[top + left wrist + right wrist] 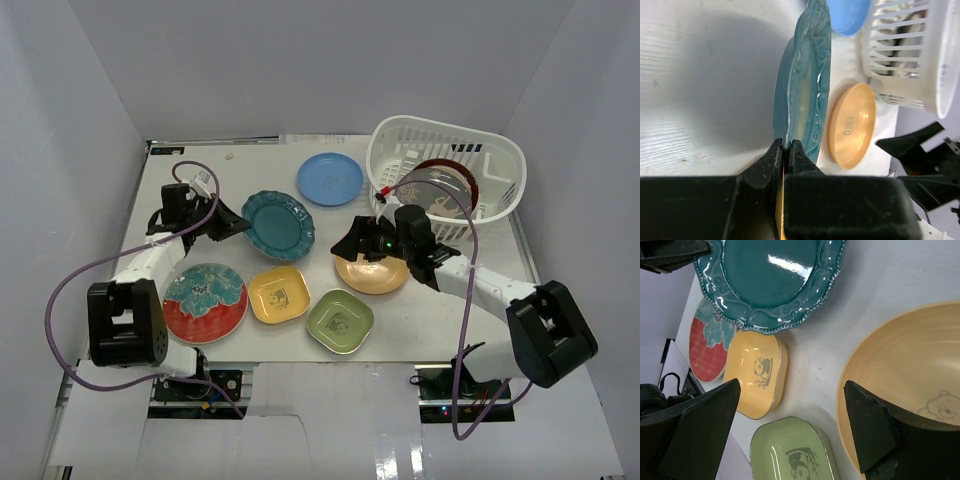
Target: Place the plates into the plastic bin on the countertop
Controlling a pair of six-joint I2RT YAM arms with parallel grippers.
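Toward the near-left corner of the counter [230, 170], lying flat: red plate with teal flower [205, 300]. Just beyond it, left gripper [238, 224] clenched on the left rim of the teal scalloped plate [277, 224], fingers [772, 165] pinching the edge from both sides. Along the near edge, side by side: yellow plate [279, 293], then green plate [340, 320]. Toward the far edge, alone: light blue plate [330, 178]. Right of centre, right gripper [360, 245] spread wide, grasping nothing, poised over the left rim of the orange plate [375, 275]. At the far-right corner, plastic bin [505, 190], with maroon-rimmed plate [455, 190] leaning inside.
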